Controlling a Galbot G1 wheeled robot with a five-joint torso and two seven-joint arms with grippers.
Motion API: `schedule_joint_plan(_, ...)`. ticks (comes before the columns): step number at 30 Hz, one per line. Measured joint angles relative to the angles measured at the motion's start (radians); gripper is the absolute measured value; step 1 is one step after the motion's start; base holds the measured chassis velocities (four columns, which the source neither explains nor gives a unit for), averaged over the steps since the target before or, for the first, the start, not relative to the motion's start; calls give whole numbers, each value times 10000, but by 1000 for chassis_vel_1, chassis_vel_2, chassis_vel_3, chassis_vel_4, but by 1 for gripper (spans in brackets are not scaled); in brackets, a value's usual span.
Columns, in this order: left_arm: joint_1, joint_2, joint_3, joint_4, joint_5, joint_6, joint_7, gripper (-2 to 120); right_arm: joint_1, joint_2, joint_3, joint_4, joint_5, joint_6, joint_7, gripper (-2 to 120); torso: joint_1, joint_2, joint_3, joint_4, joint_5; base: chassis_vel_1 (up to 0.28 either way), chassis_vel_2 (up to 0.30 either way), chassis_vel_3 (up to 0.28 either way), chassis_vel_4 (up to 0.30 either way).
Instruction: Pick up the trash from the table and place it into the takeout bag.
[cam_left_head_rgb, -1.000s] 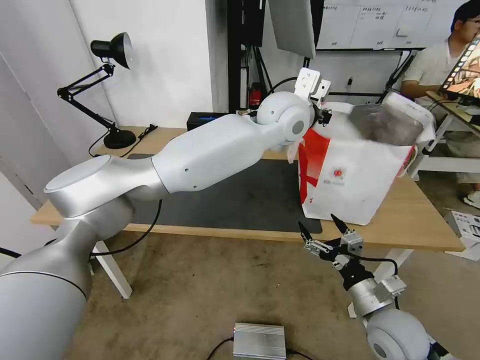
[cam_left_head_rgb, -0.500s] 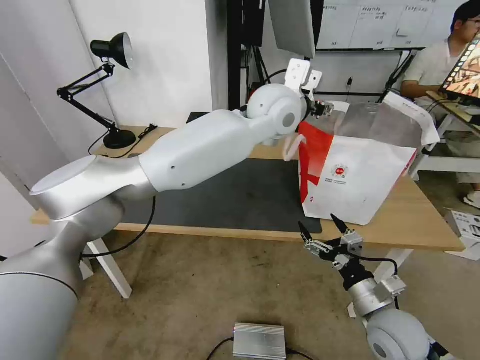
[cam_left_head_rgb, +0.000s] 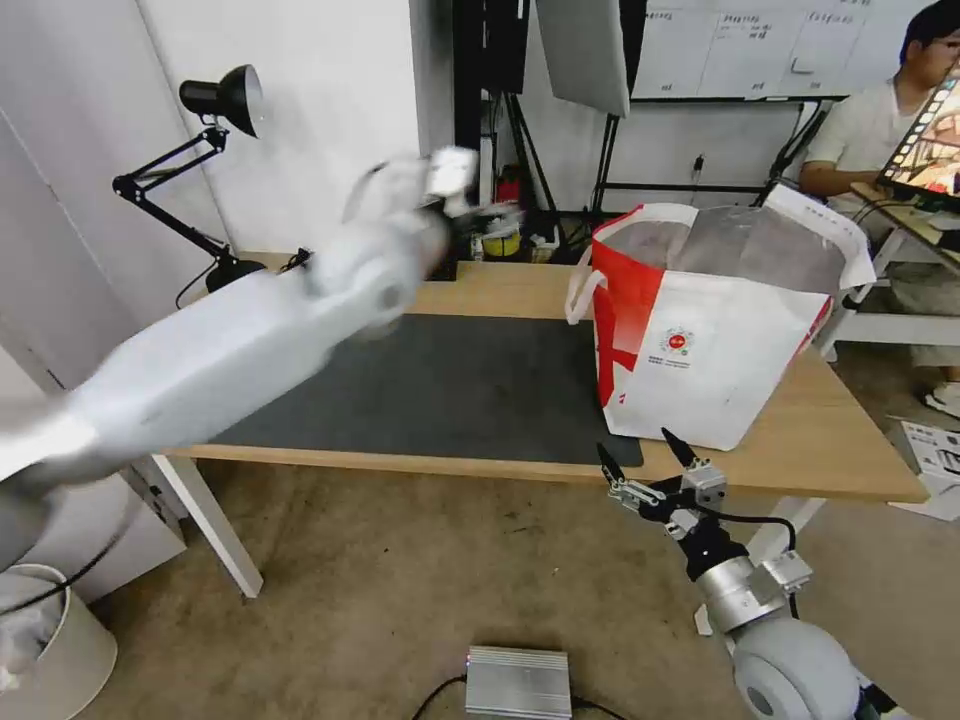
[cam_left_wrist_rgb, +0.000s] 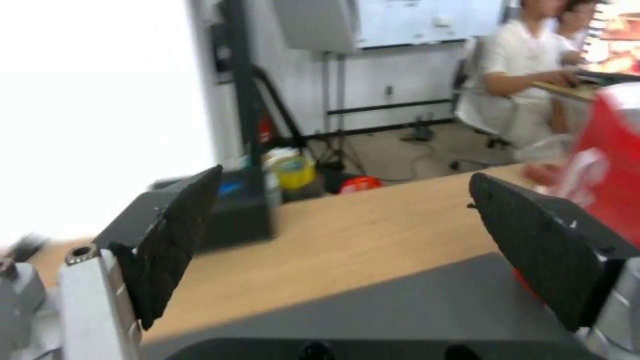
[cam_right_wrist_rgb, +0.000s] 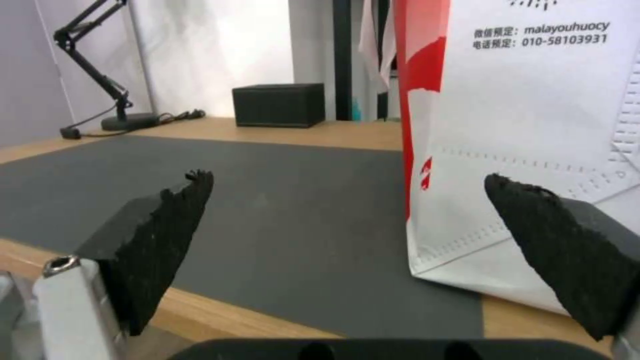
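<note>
Standing upright on the table's (cam_left_head_rgb: 850, 460) right side, the takeout bag (cam_left_head_rgb: 715, 345) overlaps the dark grey mat (cam_left_head_rgb: 450, 390). Left gripper (cam_left_wrist_rgb: 347, 250) hangs above the mat, jaws apart, empty. Right gripper (cam_left_head_rgb: 648, 462) sits at the front edge, jaws apart, empty.

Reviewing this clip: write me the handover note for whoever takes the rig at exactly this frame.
Left gripper: open, empty, above the far part of the table, left of the takeout bag.
Right gripper: open, empty, parked low at the table's front edge, just before the bag.
The bag stands upright on the table's right part, its mouth open.
Done: no trash lies on the dark mat or the bare wood; the bag's contents cannot be seen.
Left: check the bag's contents; otherwise nothing visible to pick up.
</note>
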Motion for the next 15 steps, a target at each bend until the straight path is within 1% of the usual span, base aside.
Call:
schedule_joint_plan(2, 1686, 829, -1386, -583, 239, -187, 388, 100, 0, 0, 0, 0, 0, 0, 5, 100, 1, 0, 2, -5, -5, 0, 0, 0, 0)
schedule_joint_plan(3, 1686, 829, -1386, -583, 239, -187, 388, 100, 0, 0, 0, 0, 0, 0, 5, 100, 1, 0, 2, -5, -5, 0, 0, 0, 0)
schedule_joint_plan(4, 2267, 1070, -1954, -779, 340, -307, 556, 100, 0, 0, 0, 0, 0, 0, 2, 100, 1, 0, 1, -10, 2, 0, 0, 0, 0)
schedule_joint_plan(5, 3492, 1506, -3087, -1130, 562, -557, 947, 100, 1, 0, 0, 0, 1, -1, 4, 100, 1, 0, 0, -9, 10, 0, 0, 0, 0)
schedule_joint_plan(6, 3492, 1506, -3087, -1130, 562, -557, 947, 100, 1, 0, 0, 0, 1, -1, 4, 100, 1, 0, 0, -9, 10, 0, 0, 0, 0)
schedule_joint_plan(7, 4887, 1861, -4353, -1448, 845, -853, 1337, 100, 0, -1, 0, -1, 1, 0, 5, 100, 1, 0, 1, -3, -3, 0, 0, 0, 0)
schedule_joint_plan(8, 6130, 2068, -5379, -1697, 1068, -1214, 1640, 100, 0, -1, 0, 0, 0, 0, 2, 100, -1, 1, -1, -1, 6, 0, 0, 0, 0)
schedule_joint_plan(9, 6130, 2068, -5379, -1697, 1068, -1214, 1640, 100, 0, -1, 0, 0, 0, 0, 2, 100, -1, 1, -1, -1, 6, 0, 0, 0, 0)
schedule_joint_plan(10, 7053, 2166, -5997, -1851, 1234, -1481, 1882, 100, 0, -1, 0, -1, 1, -1, 4, 100, -2, 1, -1, 6, 8, 0, 0, 0, 0)
schedule_joint_plan(11, 8073, 2152, -6483, -1933, 1473, -1890, 2222, 100, 1, 0, 0, 0, 0, 0, 2, 100, -2, 2, -1, 4, 4, 0, 0, 0, 0)
schedule_joint_plan(12, 8743, 2039, -6884, -1977, 1659, -2231, 2473, 100, 0, 0, 0, -1, 0, 0, 2, 100, -1, 1, 1, -1, -7, 0, 0, 0, 0)
schedule_joint_plan(13, 8743, 2039, -6884, -1977, 1659, -2231, 2473, 100, 0, 0, 0, -1, 0, 0, 2, 100, -1, 1, 1, -1, -7, 0, 0, 0, 0)
schedule_joint_plan(14, 9219, 1907, -7315, -2023, 1843, -2489, 2641, 100, 0, -1, 0, 0, 0, 0, 3, 100, 0, 1, 0, -10, 2, 0, 0, 0, 0)
schedule_joint_plan(15, 9930, 1597, -7903, -2041, 2231, -2985, 2972, 100, 1, 0, 0, 0, 0, 0, 5, 100, 0, 2, 0, -8, 17, 0, 0, 0, 0)
